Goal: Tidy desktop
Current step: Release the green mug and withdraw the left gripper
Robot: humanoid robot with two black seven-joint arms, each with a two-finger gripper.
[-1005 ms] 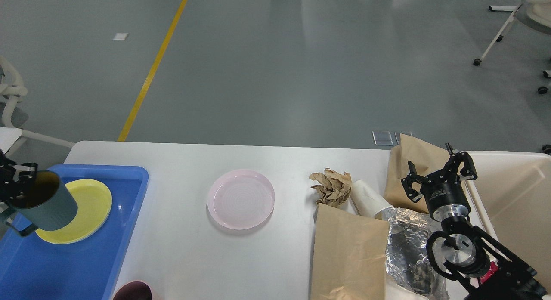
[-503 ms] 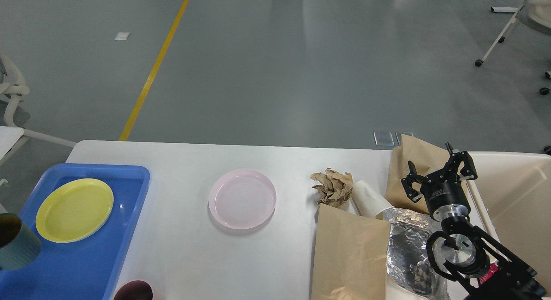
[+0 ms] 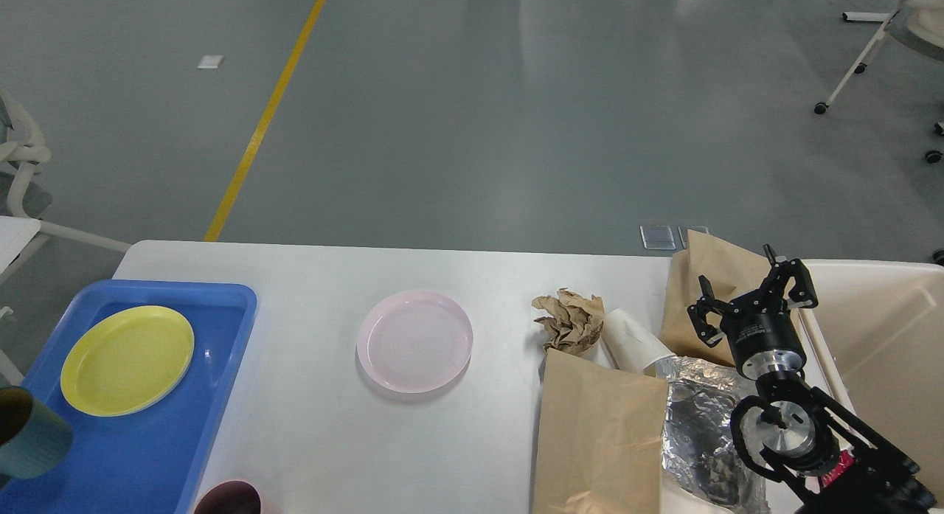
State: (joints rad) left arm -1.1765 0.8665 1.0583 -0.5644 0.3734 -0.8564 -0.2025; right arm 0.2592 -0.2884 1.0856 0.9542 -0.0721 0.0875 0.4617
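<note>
The right gripper (image 3: 752, 301) hangs with its fingers spread apart and nothing between them, over the near edge of a brown paper bag (image 3: 712, 278) and just beside the beige bin (image 3: 885, 330); it has not shifted over the last second. The left gripper is out of view. A second ago it held the teal cup (image 3: 29, 434) above the yellow plate (image 3: 127, 359); now that cup is at the left side of the blue tray (image 3: 169, 440), partly cut off by the picture's edge, and the left gripper still holds it. So that cup is not yet put away.

The counter (image 3: 310, 425) still carries a pink plate (image 3: 414, 341) at its middle, a dark red cup (image 3: 228, 497) at the near edge, crumpled brown paper (image 3: 568, 321), a white paper cup (image 3: 634, 341) on its side, a flat brown bag (image 3: 597, 440) and foil wrapping (image 3: 700, 418). Much tidying remains.

No brand or writing is readable anywhere.
</note>
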